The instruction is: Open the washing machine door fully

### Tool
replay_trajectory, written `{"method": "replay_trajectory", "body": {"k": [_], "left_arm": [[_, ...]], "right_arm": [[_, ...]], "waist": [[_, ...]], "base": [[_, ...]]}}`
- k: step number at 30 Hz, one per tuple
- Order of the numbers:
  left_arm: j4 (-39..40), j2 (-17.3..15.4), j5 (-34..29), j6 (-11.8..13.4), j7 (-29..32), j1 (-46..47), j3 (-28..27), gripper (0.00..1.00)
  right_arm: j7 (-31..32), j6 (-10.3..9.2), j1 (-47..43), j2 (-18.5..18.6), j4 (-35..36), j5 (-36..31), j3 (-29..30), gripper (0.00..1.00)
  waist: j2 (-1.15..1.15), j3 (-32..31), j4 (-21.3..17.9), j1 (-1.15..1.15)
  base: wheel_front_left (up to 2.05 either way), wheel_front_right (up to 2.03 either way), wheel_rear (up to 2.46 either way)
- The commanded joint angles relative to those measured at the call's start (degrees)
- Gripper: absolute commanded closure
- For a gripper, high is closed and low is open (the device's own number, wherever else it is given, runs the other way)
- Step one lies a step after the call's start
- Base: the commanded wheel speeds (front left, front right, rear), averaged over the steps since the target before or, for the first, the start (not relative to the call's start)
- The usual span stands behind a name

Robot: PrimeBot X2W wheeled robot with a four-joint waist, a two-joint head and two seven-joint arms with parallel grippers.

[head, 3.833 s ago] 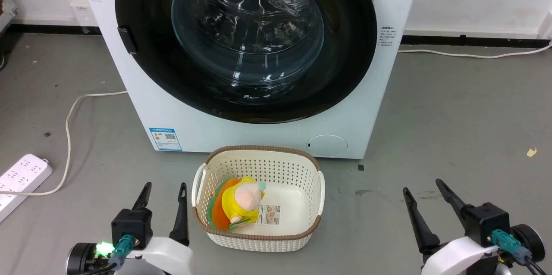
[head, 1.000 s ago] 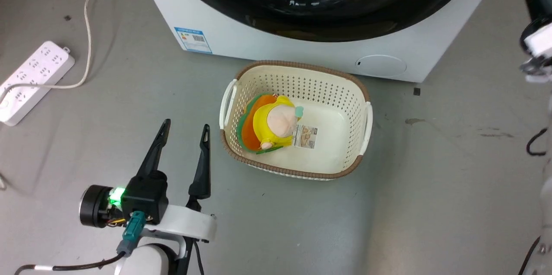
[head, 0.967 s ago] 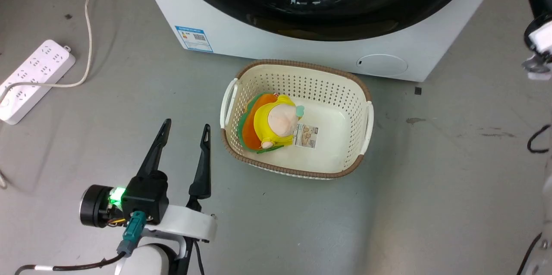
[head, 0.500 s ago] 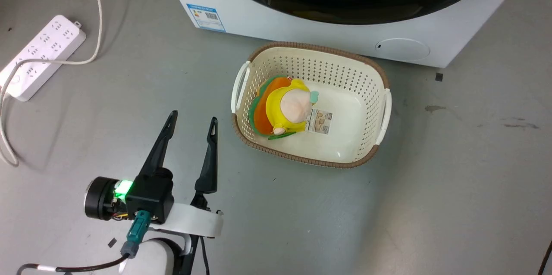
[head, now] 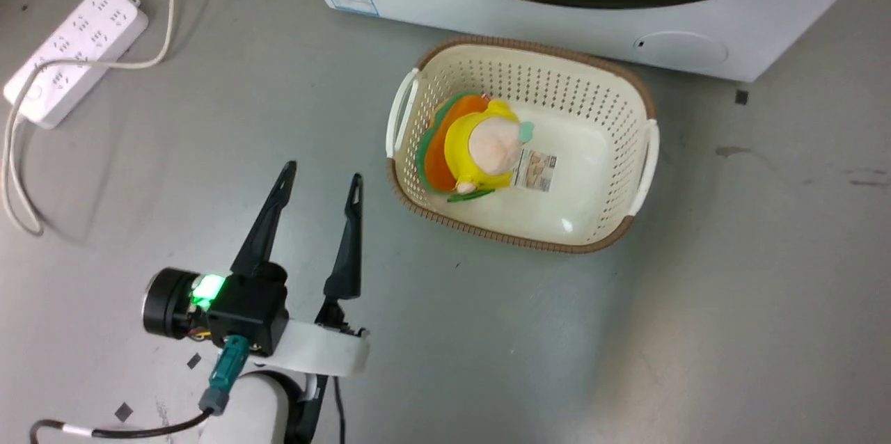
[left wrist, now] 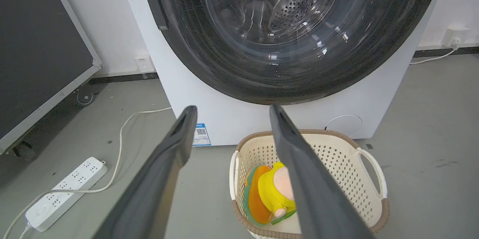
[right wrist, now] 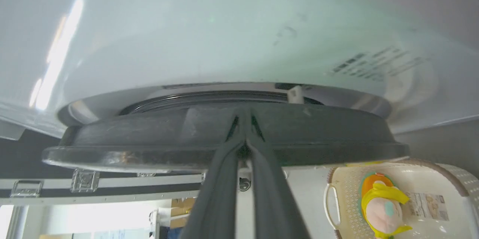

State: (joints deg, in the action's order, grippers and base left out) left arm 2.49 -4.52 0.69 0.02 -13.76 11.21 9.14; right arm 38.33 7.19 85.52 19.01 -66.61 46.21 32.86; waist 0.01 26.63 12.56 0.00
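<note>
The left gripper (left wrist: 232,108) holds its 2 fingers (left wrist: 161,179) spread apart, empty. Beyond them the washing machine door (left wrist: 194,55) is slightly open — glass centre showing the drum (left wrist: 295,6). Below it stands a basket (left wrist: 374,164) holding 1 plush toy (left wrist: 275,194).

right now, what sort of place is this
Probably a lab or test room, not a home laundry: the washing machine stands on a bare grey floor, with a loose power strip and a wheeled dark board nearby.
</note>
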Motion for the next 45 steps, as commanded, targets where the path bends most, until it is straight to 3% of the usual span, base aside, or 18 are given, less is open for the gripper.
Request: {"method": "replay_trajectory", "body": {"k": [1, 10, 20, 23, 24, 27, 39, 45], "left_arm": [[0.4, 0.0, 0.1, 0.1, -0.7, 1.6, 0.5, 0.00], [0.5, 0.0, 0.1, 0.1, -1.2, 2.7, 0.8, 0.00], [-0.6, 0.1, 0.2, 0.4, -1.2, 2.3, 0.8, 0.00], [-1.1, 0.2, 0.1, 0.5, -1.2, 1.7, 1.0, 0.00], [-1.7, 0.1, 0.0, 0.6, -1.2, 0.5, 1.1, 0.00], [-2.0, 0.0, 0.0, 0.8, -1.2, -0.9, 1.2, 0.00], [-2.9, -0.1, -0.1, 1.3, -1.2, -5.2, 2.0, 0.00], [-3.3, -0.1, -0.1, 1.0, -1.2, -6.4, 3.0, 0.00]], "right_arm": [[1.5, 0.30, 5.0, 0.3, -1.7, 1.0, 0.5, 1.00], [6.6, 0.30, 9.5, 1.6, -6.2, 0.8, 1.3, 1.00], [11.4, 0.30, 3.0, -0.7, -6.7, -0.5, 0.2, 1.00], [16.3, 0.30, -1.2, -4.2, 2.5, 0.0, -4.6, 1.00], [19.1, 0.30, -10.5, -7.8, 10.4, 3.0, -6.5, 1.00], [21.9, 0.30, -18.5, -10.4, 15.5, 4.6, -7.2, 1.00], [31.8, 0.30, -31.9, -15.8, 21.4, 6.4, -3.6, 1.00], [34.3, 0.30, -35.9, -16.1, 22.2, 13.3, -8.0, 1.00]], "waist": [[-0.01, 1.3, 0.5, 0.00], [-0.01, 3.1, 0.9, 0.00], [-0.01, -0.8, -0.3, 0.00], [-0.01, -3.0, -1.0, 0.00], [-0.01, -6.2, -1.8, 0.00], [-0.01, -8.9, -2.4, 0.00], [-0.01, -15.5, -3.7, 0.00], [-0.01, -16.9, -3.7, 0.00]], "base": [[0.00, 0.00, 0.00], [0.00, 0.00, 0.00], [0.00, 0.00, 0.00], [0.00, 0.00, 0.00], [0.00, 0.00, 0.00], [0.00, 0.00, 0.00], [0.00, 0.00, 0.00], [0.00, 0.00, 0.00]]}}
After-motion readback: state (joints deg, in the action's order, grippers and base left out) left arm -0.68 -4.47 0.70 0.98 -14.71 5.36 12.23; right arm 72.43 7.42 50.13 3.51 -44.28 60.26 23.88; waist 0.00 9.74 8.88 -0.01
